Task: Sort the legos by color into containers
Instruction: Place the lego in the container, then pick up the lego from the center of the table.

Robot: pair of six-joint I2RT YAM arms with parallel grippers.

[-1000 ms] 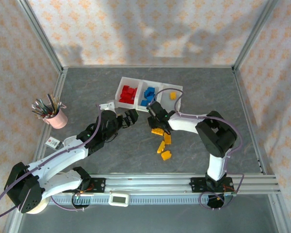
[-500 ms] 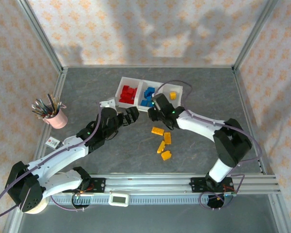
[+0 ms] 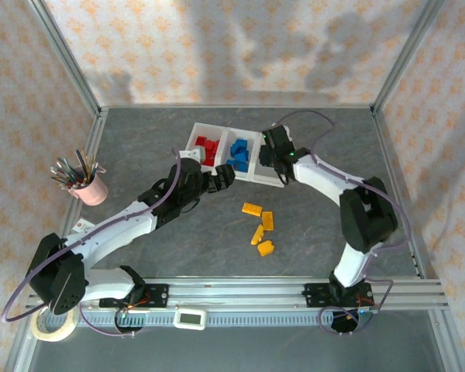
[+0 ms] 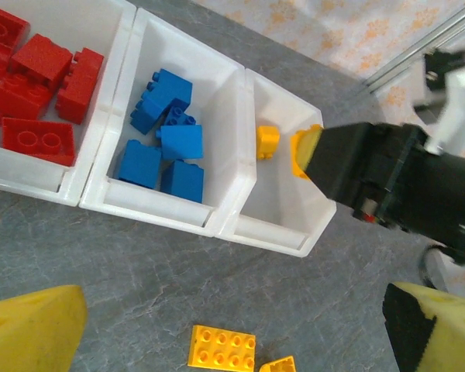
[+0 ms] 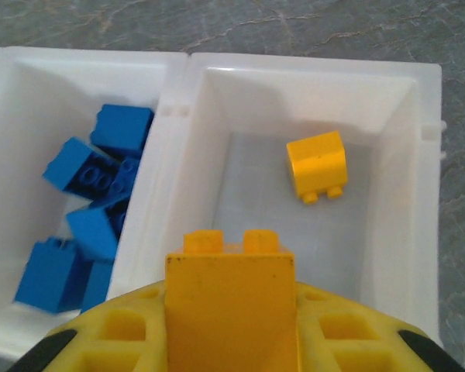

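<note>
Since the preceding frames the right tool [image 3: 273,152] has travelled from the four yellow legos [image 3: 260,229] lying on the table [image 3: 178,240] to a position over the end bin of the containers [image 3: 253,176]. The left tool [image 3: 222,178] has advanced toward the row's near wall.

Right tool: clenched on one yellow brick [image 5: 229,298], studs up, held above the bin floor, where a second yellow brick [image 5: 317,165] lies.

Left tool: released, fingers [image 4: 32,335] spread wide, hovering over the table just short of the bins.

Middle bin: blue legos [image 4: 164,133]. Opposite end bin: red legos [image 4: 32,84].

The four yellow legos lie together on the table, near the front of the bins.
</note>
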